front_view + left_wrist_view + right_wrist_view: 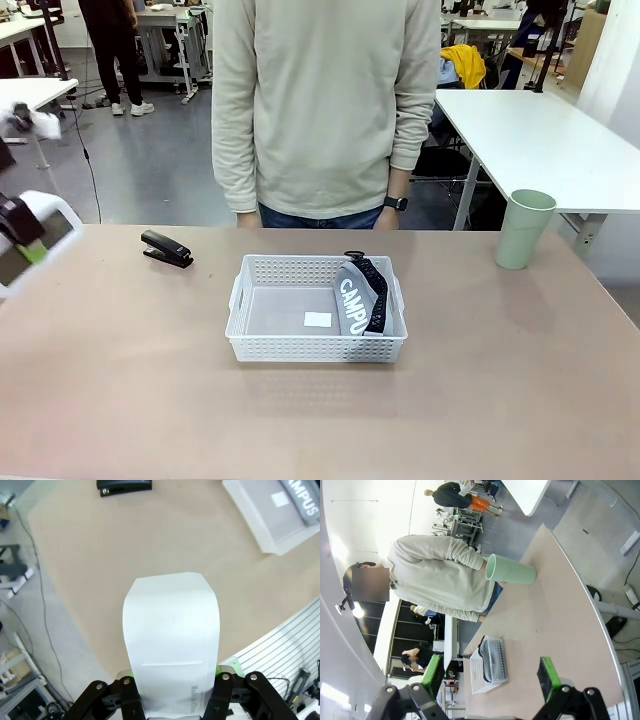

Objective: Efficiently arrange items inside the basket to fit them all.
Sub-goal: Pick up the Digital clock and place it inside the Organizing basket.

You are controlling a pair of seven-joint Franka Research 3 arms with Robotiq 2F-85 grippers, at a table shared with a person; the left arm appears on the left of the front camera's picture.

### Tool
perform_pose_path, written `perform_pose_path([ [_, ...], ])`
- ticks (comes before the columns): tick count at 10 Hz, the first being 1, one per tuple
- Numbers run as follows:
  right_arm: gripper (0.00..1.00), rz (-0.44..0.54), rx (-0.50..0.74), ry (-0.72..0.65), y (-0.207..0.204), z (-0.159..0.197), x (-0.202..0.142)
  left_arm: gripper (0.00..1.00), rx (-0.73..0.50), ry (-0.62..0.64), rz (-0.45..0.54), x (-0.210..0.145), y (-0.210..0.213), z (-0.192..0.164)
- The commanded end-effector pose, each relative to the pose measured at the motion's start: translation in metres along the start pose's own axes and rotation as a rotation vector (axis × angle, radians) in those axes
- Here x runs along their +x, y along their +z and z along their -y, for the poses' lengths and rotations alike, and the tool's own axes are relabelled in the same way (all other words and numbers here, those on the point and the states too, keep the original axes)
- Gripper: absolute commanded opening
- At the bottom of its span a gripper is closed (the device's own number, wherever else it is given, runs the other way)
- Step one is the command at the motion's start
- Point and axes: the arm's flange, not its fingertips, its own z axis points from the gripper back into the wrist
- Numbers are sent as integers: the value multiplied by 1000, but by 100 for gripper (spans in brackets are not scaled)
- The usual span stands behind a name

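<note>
Item one: white lattice basket (316,348), upright at mid-table, cut-out handles at its short ends. Grey pouch (362,297), black edge, "CAMPUS" print, lies inside, leaning on the right wall. White device (171,625) is clamped in my left pincer (175,672), off the table. Black stapler (166,249) lies beyond the basket's left. Pale green cup (524,229) stands upright, far right.

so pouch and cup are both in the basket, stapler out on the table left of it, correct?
No. The cup isn't in the basket; it stands on the table to its right, per the front view. The pouch in the basket and the stapler left of it are correct.
</note>
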Motion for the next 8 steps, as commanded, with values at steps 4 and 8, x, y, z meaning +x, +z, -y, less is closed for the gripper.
perform_pose_path([
  [4,100,21,20,26,7,0,-1,0,0,0,0,0,0,0],
  [8,100,21,20,26,7,0,-1,51,4,-113,47,24,-1,35],
])
